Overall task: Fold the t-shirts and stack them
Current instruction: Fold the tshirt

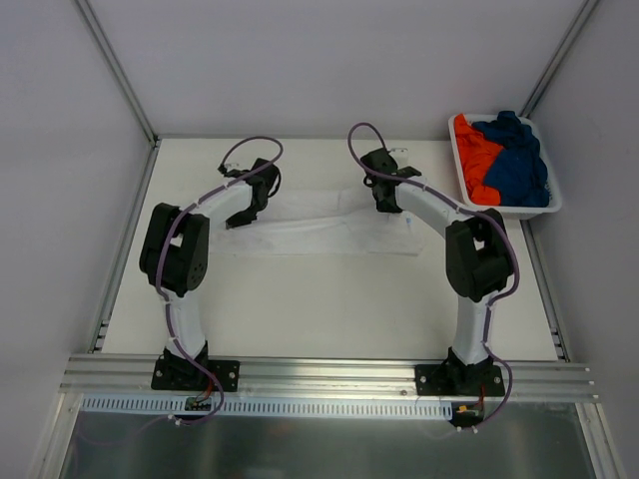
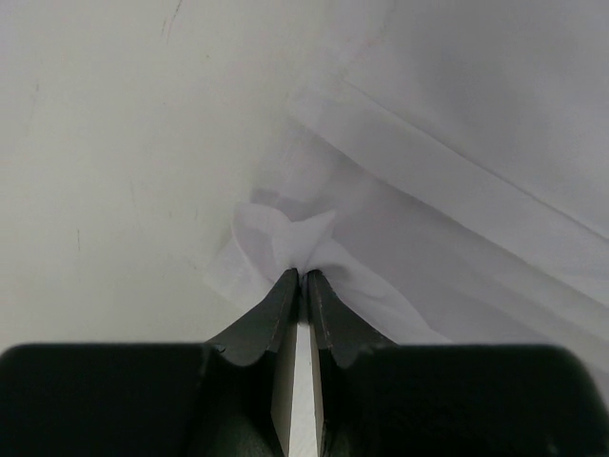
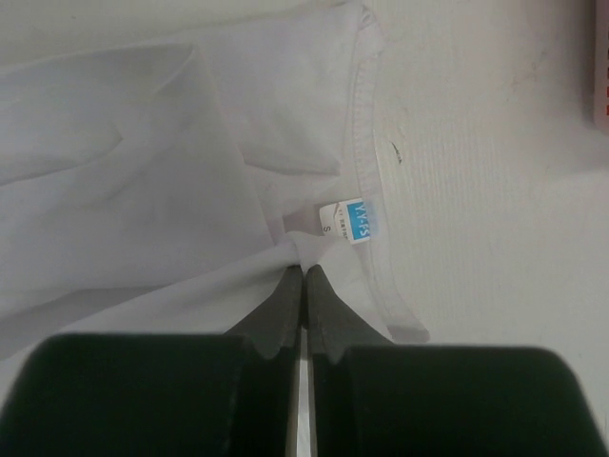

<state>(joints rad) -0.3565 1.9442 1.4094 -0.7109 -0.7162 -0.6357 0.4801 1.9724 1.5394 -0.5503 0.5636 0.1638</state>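
Observation:
The white t-shirt (image 1: 324,235) lies stretched in a long band across the table between my two arms. My left gripper (image 1: 236,220) is shut on a bunched bit of the white t-shirt (image 2: 457,190) at its left end; in the left wrist view the pinch sits at the tips of the left gripper (image 2: 303,274). My right gripper (image 1: 385,203) is shut on the white t-shirt (image 3: 143,190) near the collar. Just beyond the right gripper (image 3: 304,270) lies the small blue label (image 3: 355,221). The orange t-shirt (image 1: 473,156) and the dark blue t-shirt (image 1: 517,160) lie crumpled in the basket.
The white plastic basket (image 1: 519,211) stands at the table's back right corner, close to the right arm's elbow. Metal frame rails run along the table's left and right edges. Bare table (image 1: 319,309) lies between the shirt and the arm bases.

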